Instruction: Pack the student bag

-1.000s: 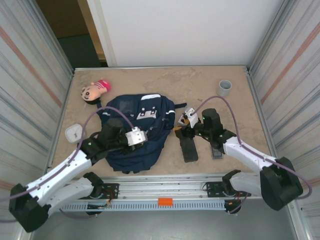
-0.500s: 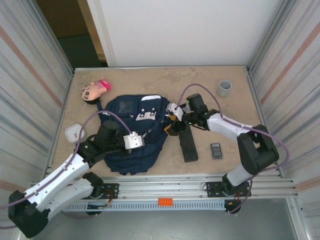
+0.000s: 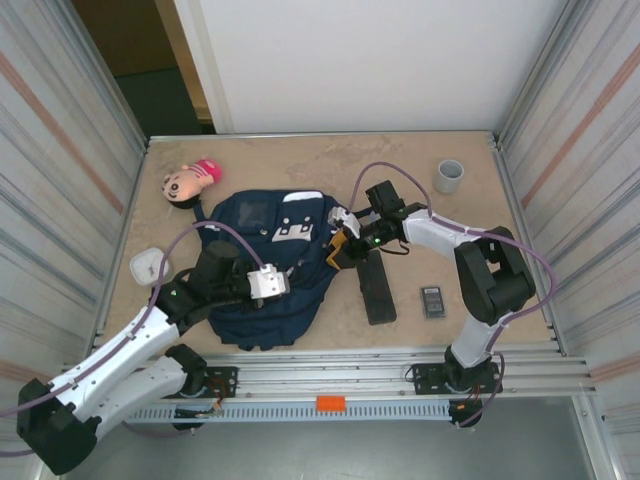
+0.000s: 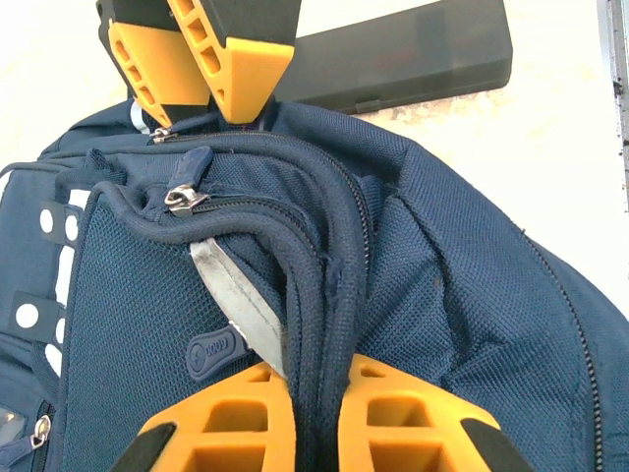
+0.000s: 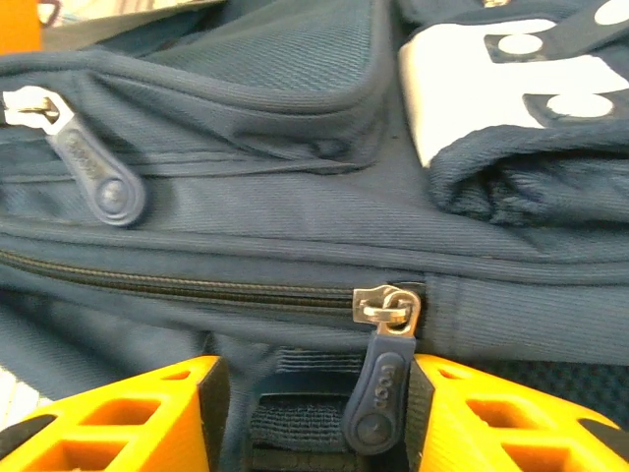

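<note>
Overhead, the navy bag [image 3: 250,225] lies flat at mid-table, just left of a black case [image 3: 376,290]. The left gripper [image 4: 316,393] is clamped on a ridge of fabric beside the bag's zip track. The right gripper [image 5: 316,398] is at the bag's right edge, jaws apart, straddling a zip pull [image 5: 378,393] without pinching it. The risk is that the jaws close on the webbing beside the pull, or that the pull slips free and the zip stays shut.
</note>
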